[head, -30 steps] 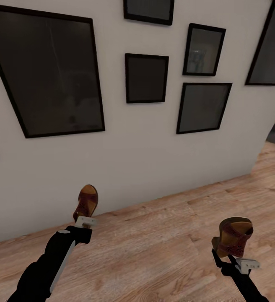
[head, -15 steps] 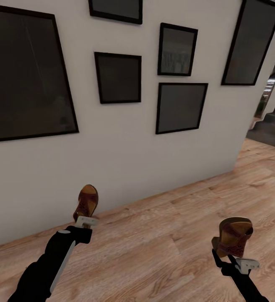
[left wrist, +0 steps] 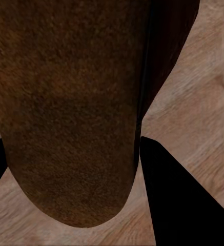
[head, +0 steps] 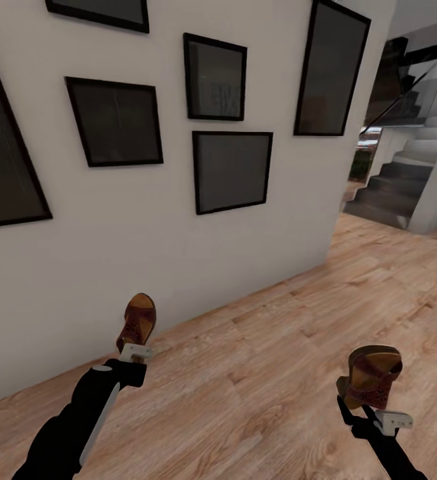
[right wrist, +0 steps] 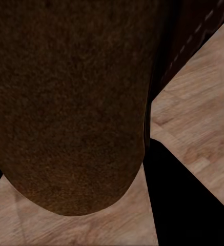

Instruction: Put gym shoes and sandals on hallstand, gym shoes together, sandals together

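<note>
Left pincer (head: 137, 352) grips one sandal (head: 137, 323), toe-up above it. Right pincer (head: 377, 415) clamps the other sandal (head: 372, 377), likewise upright. Both clear of the corridor floor (head: 278, 360). Risk: grip seems to be near the heel only, so either could pivot or slip during base turns.

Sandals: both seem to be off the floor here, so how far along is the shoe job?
Done: both sandals are picked up. In hand: the left gripper holds one sandal upright and the right gripper holds the other sandal, both above the wood floor beside a wall of picture frames. Left: placing the pair side by side on the rack, then the gym shoes.
</note>
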Tool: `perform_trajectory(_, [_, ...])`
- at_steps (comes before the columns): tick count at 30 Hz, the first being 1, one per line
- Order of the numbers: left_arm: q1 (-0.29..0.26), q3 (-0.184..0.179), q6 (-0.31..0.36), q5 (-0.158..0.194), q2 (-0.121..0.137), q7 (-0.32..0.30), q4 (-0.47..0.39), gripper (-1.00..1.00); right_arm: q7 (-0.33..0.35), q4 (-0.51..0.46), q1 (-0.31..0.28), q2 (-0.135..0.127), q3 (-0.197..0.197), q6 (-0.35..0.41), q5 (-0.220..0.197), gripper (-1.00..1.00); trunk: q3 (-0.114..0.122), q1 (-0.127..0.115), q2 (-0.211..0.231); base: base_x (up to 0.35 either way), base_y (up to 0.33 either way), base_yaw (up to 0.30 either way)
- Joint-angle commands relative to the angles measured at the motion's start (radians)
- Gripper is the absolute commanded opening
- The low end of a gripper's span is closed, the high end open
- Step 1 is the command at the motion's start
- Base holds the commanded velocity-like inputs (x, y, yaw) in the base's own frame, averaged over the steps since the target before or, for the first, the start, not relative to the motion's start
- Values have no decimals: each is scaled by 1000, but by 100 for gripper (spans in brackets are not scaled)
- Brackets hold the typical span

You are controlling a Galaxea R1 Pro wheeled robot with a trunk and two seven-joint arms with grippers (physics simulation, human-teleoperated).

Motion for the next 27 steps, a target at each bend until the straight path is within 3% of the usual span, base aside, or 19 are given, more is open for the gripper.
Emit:
perform_trajectory(1, [0, 0, 0, -4, 0, -3, 0, -100, 0, 0, 0, 0, -1, 0, -1, -100, 0, 0, 0, 51, -143, -284])
perform_trajectory(14, [-1, 1, -1, 0, 0, -3, 0, -100, 1, 0, 0, 0, -1, 0, -1, -100, 0, 0, 0, 16, -16, -284])
perform_trajectory(21, [-1, 0, -1, -1, 0, -3, 0, -100, 1, 0, 0, 0, -1, 1, -1, -100, 0, 0, 0, 269, 101, -252])
perform_trajectory(27, [-1, 0, -1, -1, 0, -3, 0, -100, 1, 0, 0, 0, -1, 1, -1, -100, 0, 0, 0, 324, 105, -44])
